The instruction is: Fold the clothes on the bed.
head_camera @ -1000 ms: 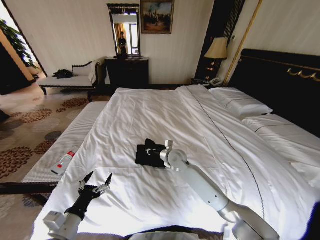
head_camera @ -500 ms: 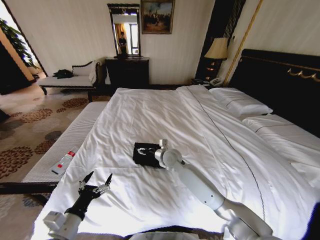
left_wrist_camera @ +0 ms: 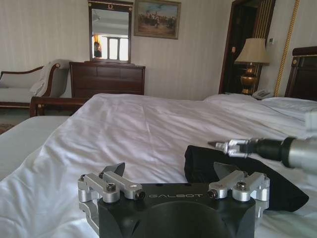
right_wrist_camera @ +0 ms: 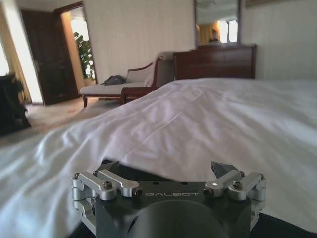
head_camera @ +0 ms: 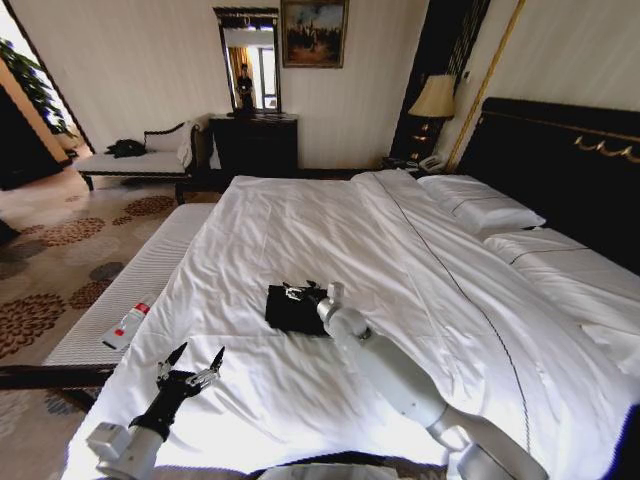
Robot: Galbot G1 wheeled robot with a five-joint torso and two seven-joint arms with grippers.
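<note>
Since a second ago the right arm has drawn its wrist back a little toward the robot, and the black T-shirt has gone from a patch with a raised corner to a flatter, tidier dark packet. Nothing else about the bed has shifted.

Taking the shirt as my mark and reading from the left: the white-and-red spray bottle lies well off to its left on the striped bench beside the bed. Nearer the robot and left of the shirt, the left gripper hangs well above the sheet with its fingers spread apart, gripping nothing; from its own wrist camera the shirt sits just ahead of it as a thick dark wad. At the shirt's far edge the right gripper hovers over the fabric, fingers parted, nothing pinched between them; its wrist view looks over the open jaws with black cloth directly below.

To my eye the folding is mostly done: the shirt is a small, roughly rectangular bundle in the middle of the bed, lettering no longer readable. What remains, I judge, is at most a final tuck or smoothing and pulling the arm clear.
</note>
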